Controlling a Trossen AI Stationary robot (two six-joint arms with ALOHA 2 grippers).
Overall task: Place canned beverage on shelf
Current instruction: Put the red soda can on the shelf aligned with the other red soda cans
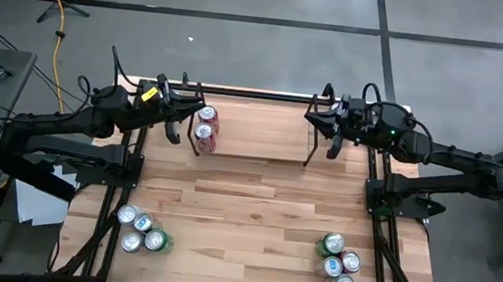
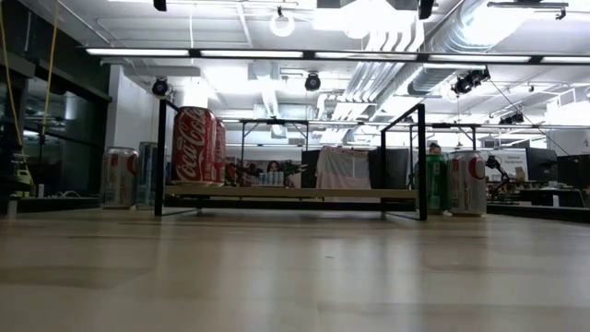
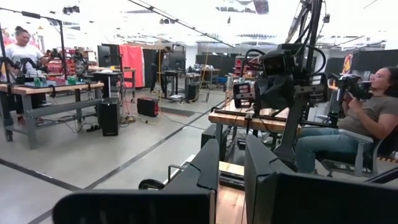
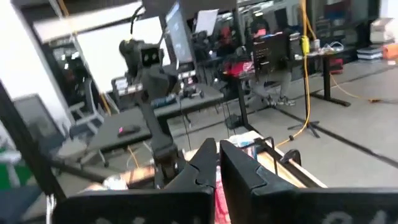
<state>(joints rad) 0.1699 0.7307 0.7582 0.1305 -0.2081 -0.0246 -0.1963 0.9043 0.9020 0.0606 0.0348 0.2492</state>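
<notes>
Cans: two red ones on shelf, its left end. My left gripper just beside them, fingers clenched, empty. Right gripper at shelf's right end, likewise pinched, empty. Step: between placements, I judge. Next: reach near-left cluster or near-right cluster, open, grasp one. Shelf rods could snag approach.

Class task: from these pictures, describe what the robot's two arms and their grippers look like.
Both arms are dark, jointed and slim, with black cables looping over their wrists. The left gripper carries a yellow marking near its wrist; the right gripper shows a small green light behind it. Each gripper's fingers are black, flat and angular.
</notes>
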